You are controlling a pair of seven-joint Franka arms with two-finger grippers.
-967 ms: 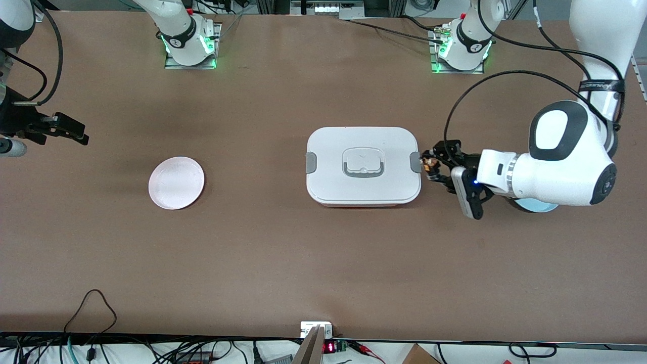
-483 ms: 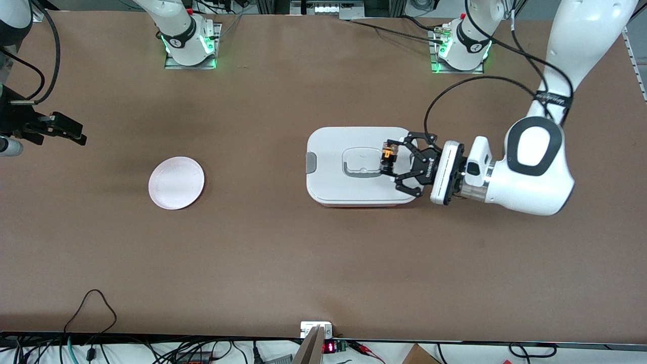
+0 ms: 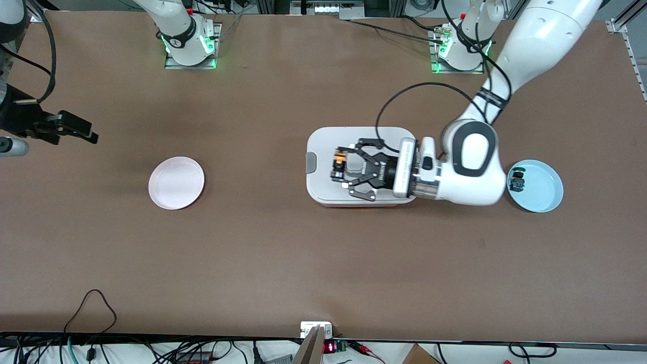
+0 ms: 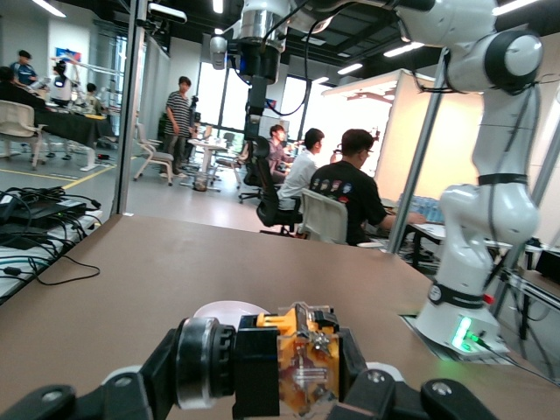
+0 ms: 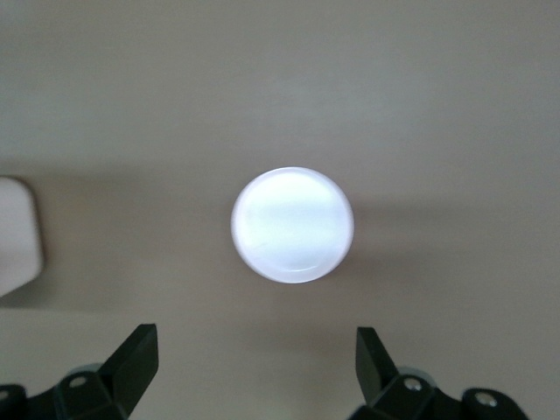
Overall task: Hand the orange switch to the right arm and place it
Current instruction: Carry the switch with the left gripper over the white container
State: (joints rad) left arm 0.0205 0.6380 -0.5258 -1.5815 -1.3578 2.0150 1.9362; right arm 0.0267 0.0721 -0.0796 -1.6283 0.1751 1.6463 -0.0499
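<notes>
The left gripper (image 3: 339, 172) was clenched on the orange switch (image 3: 338, 163), holding it in the air over the white lidded box (image 3: 323, 192) in the middle of the table. In the left wrist view the orange switch (image 4: 302, 367) sat pinched between the black fingers (image 4: 254, 372), its body lying sideways in the grip. The right gripper (image 3: 76, 129) hung with its jaws spread wide and nothing in them, up over the table's edge at the right arm's end; the right wrist view looked straight down on the white plate (image 5: 292, 225).

What worried me was the handover. The switch looked sizeable, and the left fingers left most of it showing, so I judged the right gripper would have plenty of free surface to catch. A slightly skewed approach could knock it loose, and if the left fingers let go before the right ones had closed, it would drop onto the box lid and likely bounce off. The two grippers were also well apart, so there was a long stretch to cover with a part held only by a pinch.

The brown table (image 3: 323, 263) was plain and matte. The white plate (image 3: 176, 182) lay toward the right arm's end, and a light blue plate (image 3: 548, 194) with a second switch (image 3: 516, 182) on it lay toward the left arm's end. Cables trailed along the near edge. The room itself was an open lab, with people seated at desks and one standing farther off.
</notes>
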